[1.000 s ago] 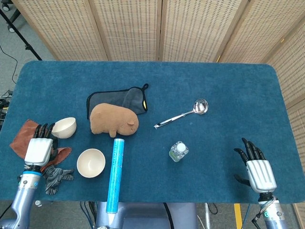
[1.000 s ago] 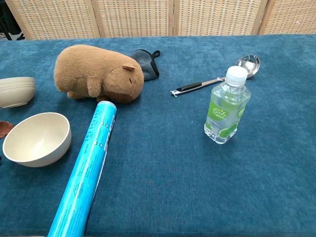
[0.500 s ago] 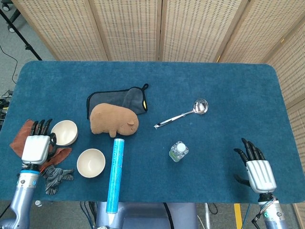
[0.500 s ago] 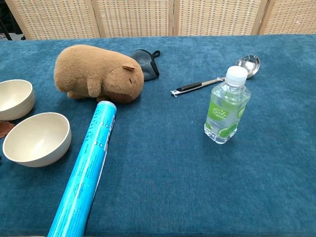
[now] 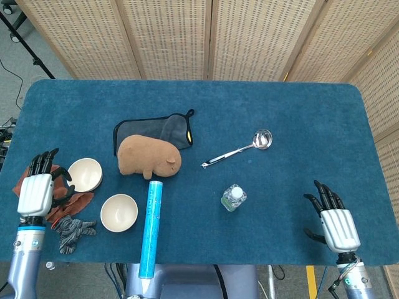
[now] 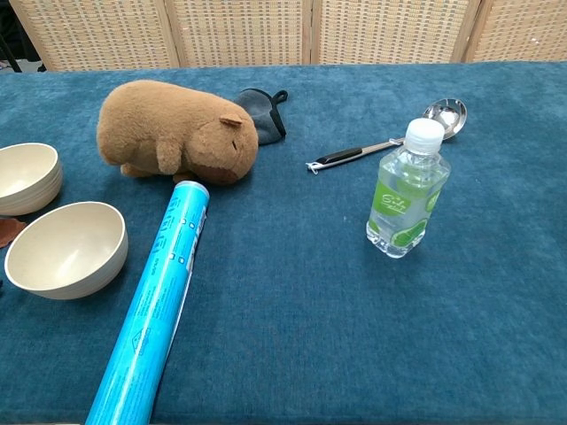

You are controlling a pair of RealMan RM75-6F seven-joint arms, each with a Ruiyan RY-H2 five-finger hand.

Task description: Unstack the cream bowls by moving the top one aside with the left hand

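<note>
Two cream bowls stand apart and upright on the blue table. One bowl [image 5: 85,174] [image 6: 27,177] sits at the far left, the other bowl [image 5: 119,212] [image 6: 67,249] nearer the front edge. My left hand [image 5: 36,190] is just left of the far-left bowl, not touching it, with its fingers apart and empty. It does not show in the chest view. My right hand [image 5: 334,219] rests open at the front right, far from both bowls.
A brown plush capybara [image 5: 149,157] lies on a dark oven mitt [image 5: 156,130]. A blue tube [image 5: 150,227] lies right of the nearer bowl. A water bottle [image 5: 233,197], a ladle [image 5: 240,148], a brown cloth [image 5: 62,200] and a grey glove [image 5: 75,230] are also on the table [image 5: 299,118].
The left hand set the tilted bowl upright on the table, let it go and drew back to the left. The right hand barely moved.
</note>
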